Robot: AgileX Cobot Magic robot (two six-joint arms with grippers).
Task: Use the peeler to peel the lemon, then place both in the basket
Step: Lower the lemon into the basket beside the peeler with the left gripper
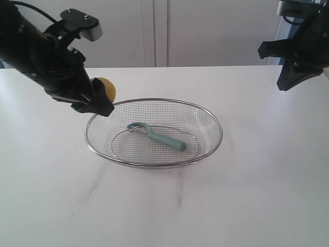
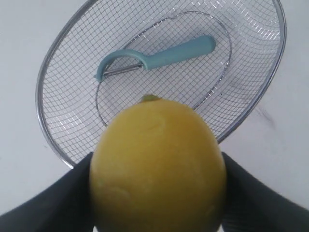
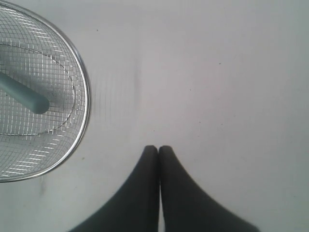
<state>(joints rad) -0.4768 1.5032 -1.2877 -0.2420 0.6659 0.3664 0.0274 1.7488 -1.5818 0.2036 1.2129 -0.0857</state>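
Clamping the smooth yellow lemon [image 2: 157, 164], left gripper [image 1: 100, 100] hovers; right gripper [image 3: 158, 151] pressed together.

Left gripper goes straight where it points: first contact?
Probably the basket, at its mesh just inside the rim, with the left gripper's lemon touching first. The peeler lies farther in. Depth unclear.
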